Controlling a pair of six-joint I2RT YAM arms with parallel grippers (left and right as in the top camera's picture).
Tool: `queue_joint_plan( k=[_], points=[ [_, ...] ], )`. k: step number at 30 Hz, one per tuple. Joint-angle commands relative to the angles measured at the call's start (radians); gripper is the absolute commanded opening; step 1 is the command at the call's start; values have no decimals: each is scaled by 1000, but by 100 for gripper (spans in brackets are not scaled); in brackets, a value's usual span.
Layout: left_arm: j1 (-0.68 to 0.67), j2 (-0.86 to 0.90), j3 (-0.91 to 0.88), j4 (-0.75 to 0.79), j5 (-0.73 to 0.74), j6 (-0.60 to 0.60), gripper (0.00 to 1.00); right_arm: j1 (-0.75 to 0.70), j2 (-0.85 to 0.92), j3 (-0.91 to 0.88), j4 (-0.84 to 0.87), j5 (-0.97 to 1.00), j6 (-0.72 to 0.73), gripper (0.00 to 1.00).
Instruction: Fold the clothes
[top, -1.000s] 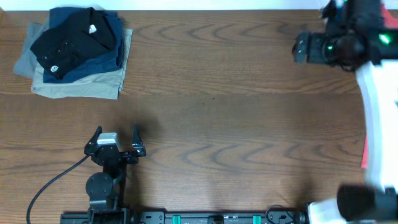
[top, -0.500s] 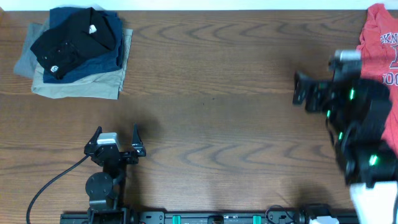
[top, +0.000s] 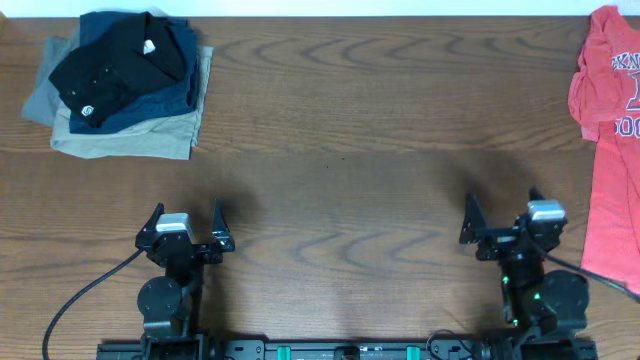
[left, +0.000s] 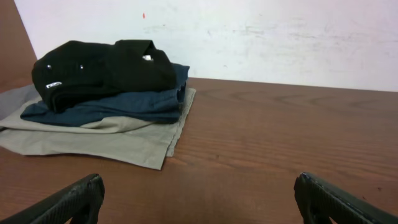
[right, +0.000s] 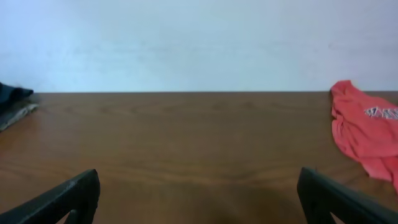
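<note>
Watching both arms from here, I am seeing the left pincer (top: 186, 210) and the right pincer (top: 503, 208) sitting at the near edge of the table (top: 350, 150), each spread wide and pinching nothing. (operator)

Where is the black shirt (top: 110, 65) lying? (colleague)

It is sitting folded on top of the pile (left: 124, 112) in the far left corner, resting on the navy garment (top: 170, 100), with the tan garment (top: 130, 142) and grey garment (top: 38, 98) underneath. (operator)

What are you worrying about? (colleague)

I am thinking a low pinch could be catching the navy layer too and dragging the whole pile. I am also guarding against the right arm going for the red t-shirt (top: 608, 130) at the right edge, which is not ours. (operator)

Which view is helping? (colleague)

The left wrist view is showing the layers from the side. The overhead is flattening them but is giving me the white logo (top: 87, 111) and both pincers. The right wrist view is catching only a sliver of the pile and the red t-shirt, and I am not managing to tell whether the black shirt is showing there. (operator)
</note>
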Motion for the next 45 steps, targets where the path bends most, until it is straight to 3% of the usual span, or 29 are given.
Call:
queue_joint_plan(
  k=[1, 10, 18, 45],
  points=[
    [-6, 0, -16, -37, 3, -2, 98, -14, -59, -66, 18, -1, -12, 99],
    [-6, 0, -16, -37, 3, -2, 98, -13, -161, -240, 185, -16, -12, 99],
    [-6, 0, -16, -37, 3, -2, 98, -12, -161, -238, 112, -8, -28, 99],
    [-6, 0, -16, -37, 3, -2, 98, -11, -161, -238, 116, -8, -26, 99]
  ],
)
